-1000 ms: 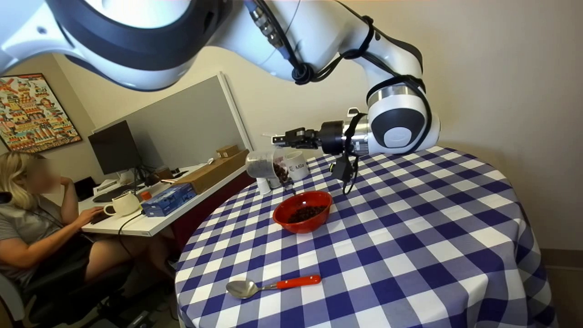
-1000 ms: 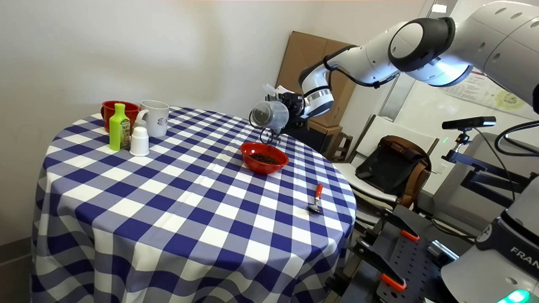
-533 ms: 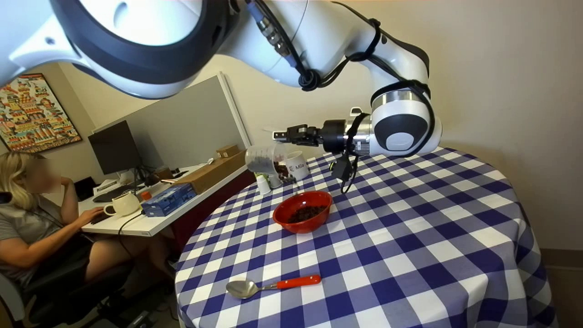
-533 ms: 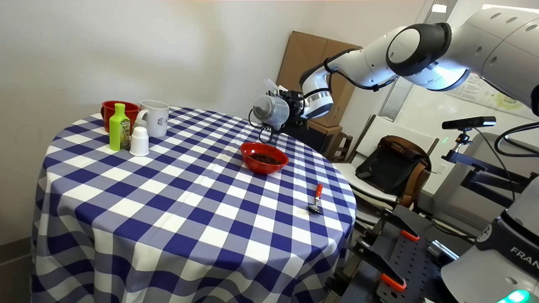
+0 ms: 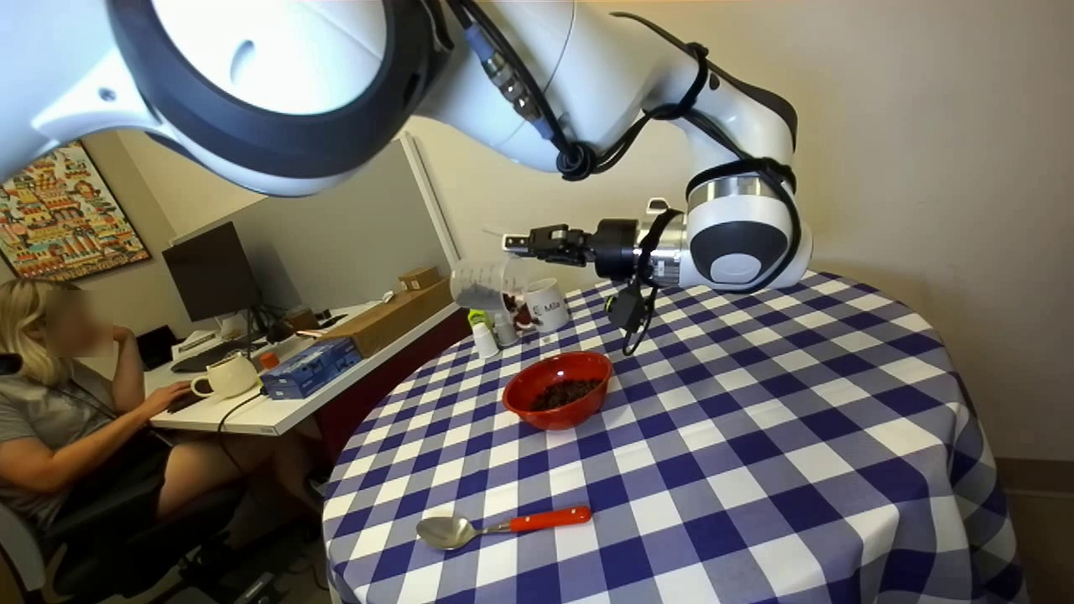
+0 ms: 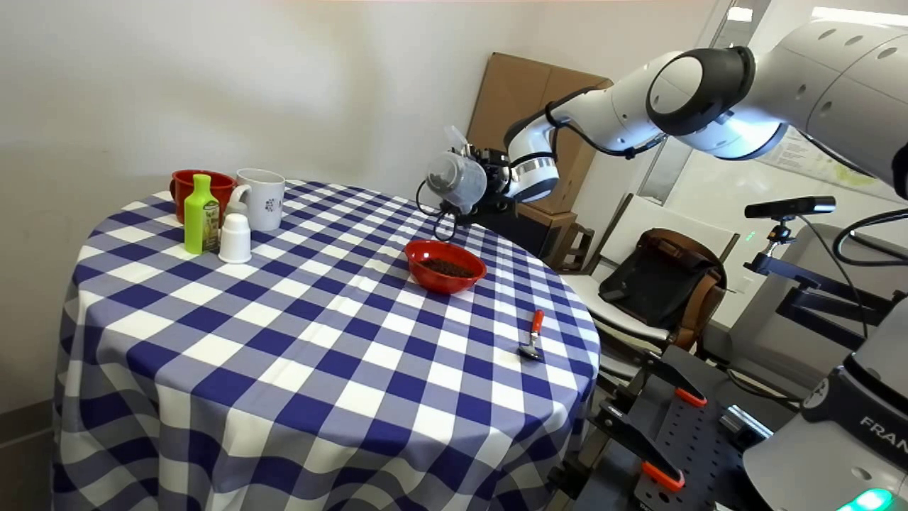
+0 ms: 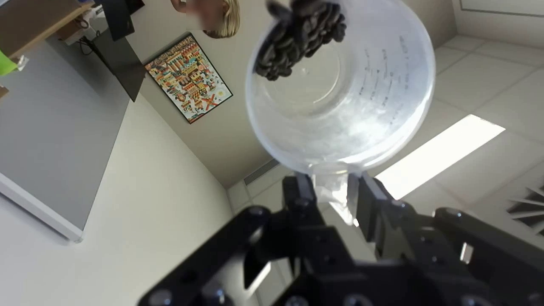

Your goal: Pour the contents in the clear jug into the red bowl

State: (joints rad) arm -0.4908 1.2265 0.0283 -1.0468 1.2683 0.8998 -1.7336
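My gripper (image 5: 513, 243) is shut on the handle of the clear jug (image 5: 480, 283), also seen in an exterior view (image 6: 461, 186). The jug lies tilted on its side in the air, above and a little behind the red bowl (image 5: 558, 419). In the wrist view, the gripper (image 7: 330, 183) pinches the handle, and the jug (image 7: 374, 119) has dark bean-like pieces (image 7: 297, 46) gathered along its lower wall by the rim. The red bowl stands upright on the table, also in an exterior view (image 6: 441, 284), with dark pieces (image 5: 566, 394) at its bottom.
A spoon with an orange-red handle (image 5: 550, 519) lies in front of the bowl. A white mug (image 6: 261, 202), a red mug (image 6: 213, 186), a green bottle (image 6: 201, 216) and a white container (image 6: 235, 240) stand grouped on the table. A person (image 5: 50, 419) sits at a desk nearby.
The jug has risen slightly, and its tilt looks a little different. Fewer dark pieces show at its mouth than a second ago, when some were falling. The bowl has not moved.
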